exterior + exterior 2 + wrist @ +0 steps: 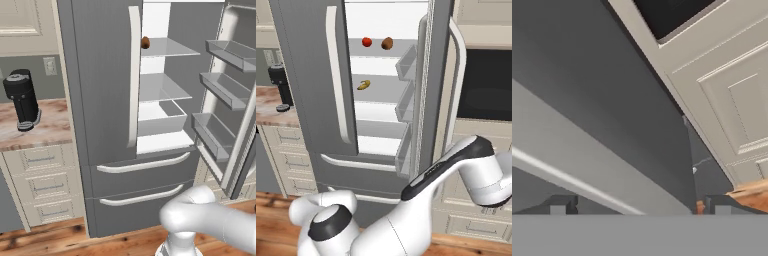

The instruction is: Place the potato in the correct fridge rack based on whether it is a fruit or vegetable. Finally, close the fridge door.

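The potato (145, 42) (387, 43) lies on the fridge rack (172, 49) (376, 50), the top shelf, next to a red round fruit (367, 42). A yellow banana (363, 85) rests one shelf lower. The right fridge door (235, 100) (428, 90) stands open, its bins facing inward. My arm reaches round to the right of that door. In the hand view my gripper (639, 206) is open, its fingertips (558, 206) wide apart with nothing between them, facing the door's grey outer face (587, 100) and its pale handle (567, 177).
The left fridge door (100, 75) is shut, with two freezer drawers (142, 185) below. A black coffee machine (22, 100) stands on the wooden counter at left. A dark oven (488, 85) and cream cabinet panels (732, 90) sit just right of the open door.
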{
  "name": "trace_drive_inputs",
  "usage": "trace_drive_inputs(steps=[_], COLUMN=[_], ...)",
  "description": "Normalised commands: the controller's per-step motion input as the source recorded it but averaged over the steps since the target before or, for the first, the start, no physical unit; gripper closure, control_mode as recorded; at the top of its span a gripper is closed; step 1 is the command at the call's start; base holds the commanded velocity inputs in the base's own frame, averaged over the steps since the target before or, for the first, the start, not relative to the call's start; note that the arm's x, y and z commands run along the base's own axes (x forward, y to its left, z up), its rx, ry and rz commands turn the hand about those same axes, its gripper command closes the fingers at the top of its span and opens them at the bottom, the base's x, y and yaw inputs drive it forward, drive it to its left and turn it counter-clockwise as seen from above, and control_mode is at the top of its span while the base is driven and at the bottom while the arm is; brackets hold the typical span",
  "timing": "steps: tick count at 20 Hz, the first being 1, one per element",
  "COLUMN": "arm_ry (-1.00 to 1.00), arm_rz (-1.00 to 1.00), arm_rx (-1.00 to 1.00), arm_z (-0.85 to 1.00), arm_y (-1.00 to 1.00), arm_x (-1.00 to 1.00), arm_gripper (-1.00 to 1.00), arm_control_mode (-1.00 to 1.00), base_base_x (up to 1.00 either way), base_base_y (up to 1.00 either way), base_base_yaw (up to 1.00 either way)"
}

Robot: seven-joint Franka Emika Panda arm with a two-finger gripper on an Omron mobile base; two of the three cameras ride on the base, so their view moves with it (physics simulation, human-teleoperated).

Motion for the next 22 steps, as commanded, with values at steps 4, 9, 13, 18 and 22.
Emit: trace_drive_inputs(steps=[4,9,13,18,22], arm_ry=[0.00,0.00,0.00,-0.02,-0.05], arm_rz=[0.00,0.00,0.00,0.00,0.00], arm_rx=[0.00,0.00,0.00,0.00,0.00], arm_z=[-0.07,-0.04,0.00,0.00,0.00], arm_y=[0.08,0.12,0.28,0.80,1.00], arm_x=[0.31,0.20,0.03,0.00,0.00], arm_gripper=[-1.00,-1.00,-1.00,-1.00,-1.00], arm_control_mode=[-1.00,-1.00,-1.00,-1.00,-1.00], base_base_x=[0.00,0.00,0.00,0.00,0.00], base_base_y=[0.00,0.00,0.00,0.00,0.00], base_base_yaw=[0.00,0.00,0.00,0.00,0.00])
